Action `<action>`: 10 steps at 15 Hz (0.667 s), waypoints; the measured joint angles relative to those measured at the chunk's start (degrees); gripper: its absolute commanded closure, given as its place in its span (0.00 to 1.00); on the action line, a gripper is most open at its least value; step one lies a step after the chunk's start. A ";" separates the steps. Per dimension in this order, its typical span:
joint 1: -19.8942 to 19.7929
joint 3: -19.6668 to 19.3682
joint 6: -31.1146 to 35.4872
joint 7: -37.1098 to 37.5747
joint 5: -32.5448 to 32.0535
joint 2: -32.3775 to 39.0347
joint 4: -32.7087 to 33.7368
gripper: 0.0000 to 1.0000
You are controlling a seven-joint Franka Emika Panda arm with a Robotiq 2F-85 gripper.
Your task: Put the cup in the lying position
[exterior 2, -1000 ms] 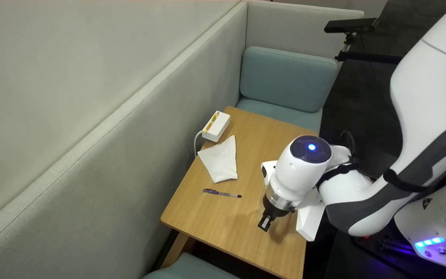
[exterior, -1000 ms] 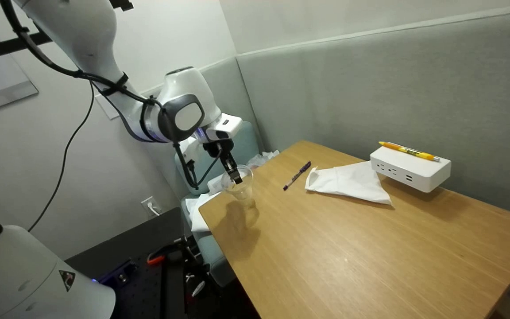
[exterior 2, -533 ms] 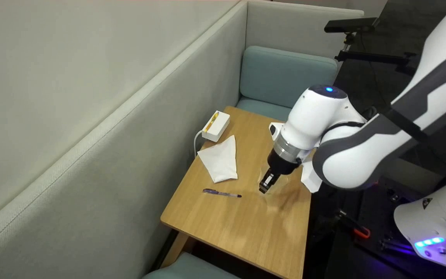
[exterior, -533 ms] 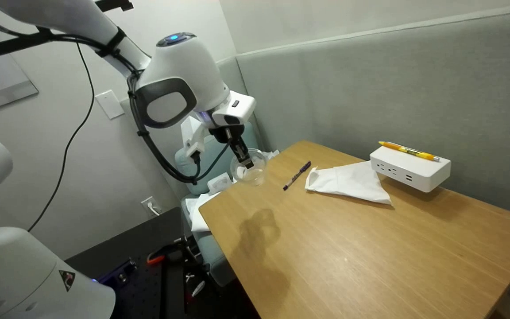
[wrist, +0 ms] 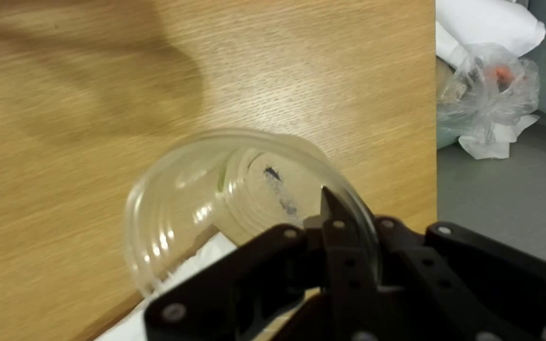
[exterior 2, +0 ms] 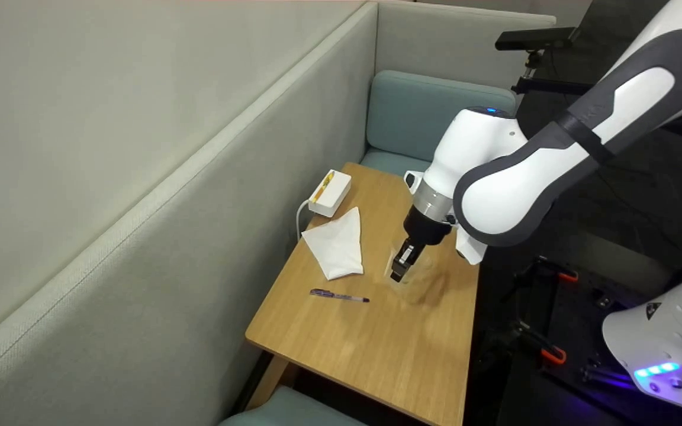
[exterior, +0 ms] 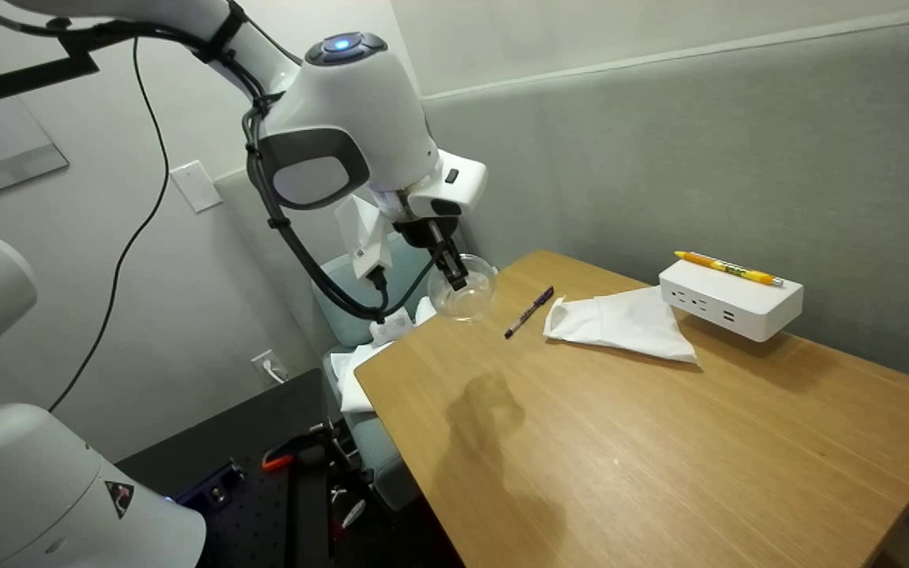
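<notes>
The clear cup (exterior: 476, 300) hangs in the air above the wooden table, apart from its shadow. My gripper (exterior: 457, 282) is shut on one side of its wall at the rim, one finger inside and one outside. In an exterior view the cup (exterior 2: 421, 285) shows faintly behind the gripper (exterior 2: 399, 276). In the wrist view the cup's mouth (wrist: 178, 203) faces the camera, with its round bottom beyond and a dark mark seen there. The fingers (wrist: 356, 237) are dark and pinch the rim on its right side. The cup looks tilted; the exact angle is hard to tell.
On the table (exterior: 660, 457) lie a dark pen (exterior: 529, 312) and a white cloth or paper (exterior: 620, 325). A white box (exterior: 731, 298) with a yellow pen (exterior: 727, 268) on it is at the wall edge. A padded wall (exterior 2: 211, 236) borders the table.
My gripper has lifted the cup and moved right and up in one exterior view, and up the picture in the other. The cup's shadow has separated from it. The other objects stay put.
</notes>
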 measured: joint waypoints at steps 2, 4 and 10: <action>0.17 -0.14 -0.06 0.13 -0.05 0.13 0.00 0.99; 0.15 -1.14 -0.41 0.14 -0.52 0.99 0.11 0.99; 8.54 -17.78 -11.80 -4.52 -1.55 5.56 5.56 0.99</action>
